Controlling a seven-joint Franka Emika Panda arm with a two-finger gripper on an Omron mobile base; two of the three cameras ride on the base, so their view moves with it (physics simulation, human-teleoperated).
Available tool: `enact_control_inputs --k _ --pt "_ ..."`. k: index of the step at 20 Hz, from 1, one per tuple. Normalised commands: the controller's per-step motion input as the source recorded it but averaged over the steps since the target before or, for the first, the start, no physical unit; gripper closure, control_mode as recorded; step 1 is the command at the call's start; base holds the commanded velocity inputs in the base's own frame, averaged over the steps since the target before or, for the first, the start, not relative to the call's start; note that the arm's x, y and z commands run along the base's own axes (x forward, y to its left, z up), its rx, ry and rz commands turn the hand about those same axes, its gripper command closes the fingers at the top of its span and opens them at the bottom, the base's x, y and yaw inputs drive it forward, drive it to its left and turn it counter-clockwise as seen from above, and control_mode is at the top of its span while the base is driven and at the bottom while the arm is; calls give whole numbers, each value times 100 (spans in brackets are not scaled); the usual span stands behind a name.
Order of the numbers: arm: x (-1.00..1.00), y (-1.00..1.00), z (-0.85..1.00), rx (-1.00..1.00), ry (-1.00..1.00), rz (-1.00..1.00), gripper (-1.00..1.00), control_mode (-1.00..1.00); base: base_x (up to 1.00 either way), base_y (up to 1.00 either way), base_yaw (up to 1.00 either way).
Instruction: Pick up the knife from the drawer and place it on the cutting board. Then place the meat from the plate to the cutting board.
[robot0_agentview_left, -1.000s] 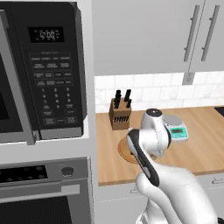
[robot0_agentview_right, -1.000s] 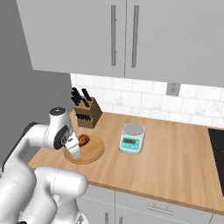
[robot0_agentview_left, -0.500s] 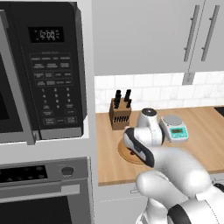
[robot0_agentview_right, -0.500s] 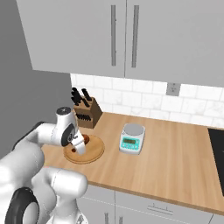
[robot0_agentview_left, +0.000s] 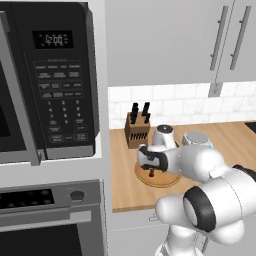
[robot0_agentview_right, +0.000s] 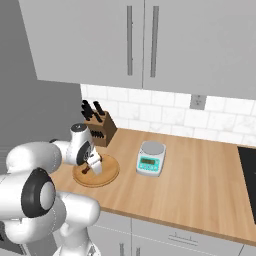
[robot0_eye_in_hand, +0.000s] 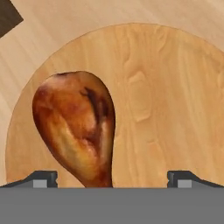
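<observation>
The meat (robot0_eye_in_hand: 76, 127), a browned drumstick, lies on the left half of a round wooden plate (robot0_eye_in_hand: 166, 87) on the countertop. My gripper (robot0_eye_in_hand: 112, 178) hangs open just over the plate, and the drumstick's narrow end lies between the two fingertips, nearer the left one. From the right base view the hand points down at the plate (robot0_agentview_right: 107, 175) with the gripper (robot0_agentview_right: 90, 167) close above it. In the left base view the plate (robot0_agentview_left: 170, 181) shows under the gripper (robot0_agentview_left: 151, 171). The knife and the cutting board are out of view.
A wooden knife block (robot0_agentview_right: 98, 126) stands behind the plate against the tiled wall. A small kitchen scale (robot0_agentview_right: 151, 159) sits to the plate's right. A microwave (robot0_agentview_left: 50, 80) and an oven (robot0_agentview_left: 45, 220) fill the left side. A dark stovetop edge (robot0_agentview_right: 249, 170) is at the far right.
The hand has dropped lower and come in over the plate, ending close above the meat. The fingers have stayed open.
</observation>
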Motion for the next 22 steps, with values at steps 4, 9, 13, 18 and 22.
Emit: enact_control_inputs --k 4,9,13,18,22 --pt "40 0 -25 0 0 0 -100 -100 0 0 0" --pt "38 0 -26 0 0 0 -100 -100 0 0 0" --pt "26 0 -28 -1 0 0 100 -100 0 0 0" --pt "0 0 -15 -4 0 0 100 -100 0 0 0" --pt "-14 0 -12 -5 -7 0 100 -100 0 0 0"
